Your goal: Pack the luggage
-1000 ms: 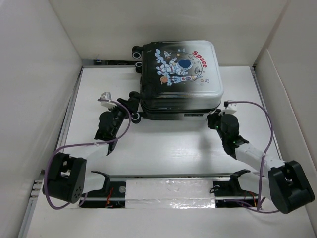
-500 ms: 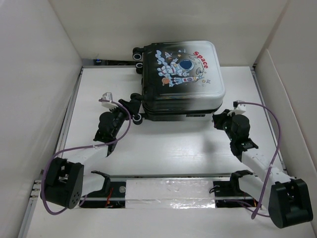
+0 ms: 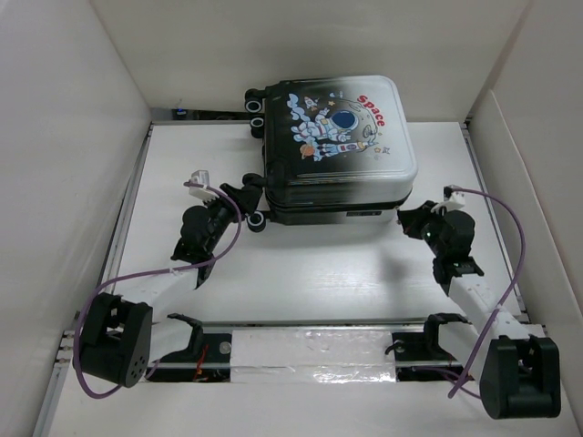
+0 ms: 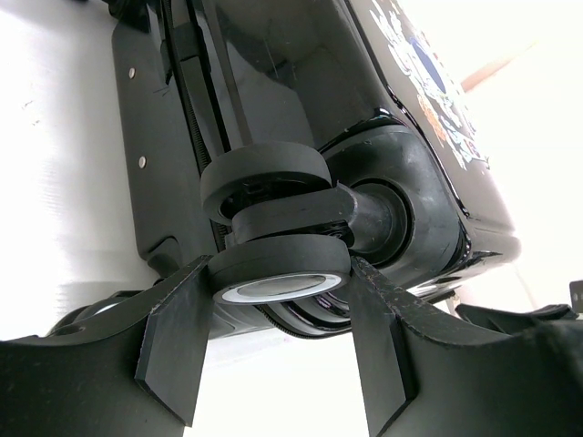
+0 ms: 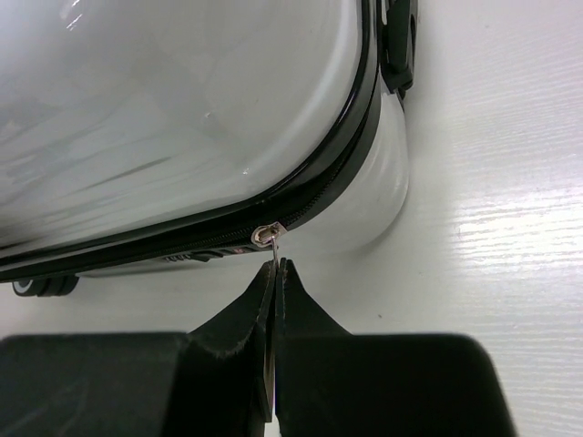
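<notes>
The luggage [image 3: 332,137], a glossy black-to-white suitcase with an astronaut print, lies closed and flat at the back of the white table [image 3: 301,273]. My left gripper [image 3: 244,196] is at its near left corner. In the left wrist view the gripper [image 4: 278,296] has a finger on each side of a black wheel [image 4: 273,264] and grips it. My right gripper [image 3: 407,218] is at the near right corner. In the right wrist view the gripper [image 5: 275,266] is shut on the metal zipper pull [image 5: 271,238] on the suitcase's black zipper line.
White walls [image 3: 73,137] enclose the table on the left, back and right. A taped white strip [image 3: 310,355] runs along the near edge between the arm bases. Purple cables [image 3: 492,228] loop beside both arms.
My right gripper has moved to the right along the suitcase's near edge to its right corner, holding the zipper pull. The suitcase shifted slightly to the right. The left gripper stayed on the wheel.
</notes>
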Motion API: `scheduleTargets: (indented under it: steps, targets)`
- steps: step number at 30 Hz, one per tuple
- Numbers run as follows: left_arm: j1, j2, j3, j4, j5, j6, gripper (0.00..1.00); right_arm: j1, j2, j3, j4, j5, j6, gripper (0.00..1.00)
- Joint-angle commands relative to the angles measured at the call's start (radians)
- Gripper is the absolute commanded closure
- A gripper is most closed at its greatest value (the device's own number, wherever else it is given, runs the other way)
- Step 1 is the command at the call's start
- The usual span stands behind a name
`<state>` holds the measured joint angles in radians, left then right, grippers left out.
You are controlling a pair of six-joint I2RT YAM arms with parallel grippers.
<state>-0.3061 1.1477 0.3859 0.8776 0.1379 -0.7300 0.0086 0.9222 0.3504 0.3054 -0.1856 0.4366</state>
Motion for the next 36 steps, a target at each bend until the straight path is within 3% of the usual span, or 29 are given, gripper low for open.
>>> scheduleTargets:
  steps: [1,8,10,12,13,16,22,27,30,36]
  targets:
    - [0.033,-0.045,0.03,0.129,-0.067,0.024,1.0,-0.085,-0.019,-0.011,0.008,0.131,-0.015,1.0]
    - [0.055,-0.074,0.022,0.083,-0.095,0.032,1.0,-0.127,-0.002,-0.037,0.063,0.068,-0.013,1.0]
    - [0.055,-0.065,0.018,0.118,-0.054,0.035,1.0,-0.127,0.017,-0.036,0.092,-0.052,-0.024,1.0]
    - [0.039,-0.048,0.019,0.135,-0.037,0.03,1.0,-0.113,0.018,-0.064,0.149,-0.057,-0.004,0.79]
    - [0.029,-0.045,0.028,0.129,-0.037,0.03,1.0,-0.113,0.009,-0.056,0.123,-0.054,-0.015,0.54]
    - [0.019,-0.04,0.036,0.104,-0.037,0.041,1.0,-0.113,-0.006,-0.039,0.096,-0.044,-0.024,0.29]
    - [0.019,-0.032,0.039,0.104,-0.017,0.037,0.92,-0.104,0.131,-0.011,0.214,-0.148,-0.055,0.29]
    - [0.019,-0.023,0.036,0.123,0.023,0.034,0.76,-0.082,0.211,0.01,0.271,-0.207,-0.075,0.37]
    - [0.019,-0.011,0.038,0.127,0.045,0.034,0.74,-0.059,0.228,0.012,0.327,-0.232,-0.075,0.43]
    - [0.019,0.01,0.045,0.139,0.072,0.029,0.74,-0.018,0.208,0.033,0.284,-0.126,-0.128,0.42]
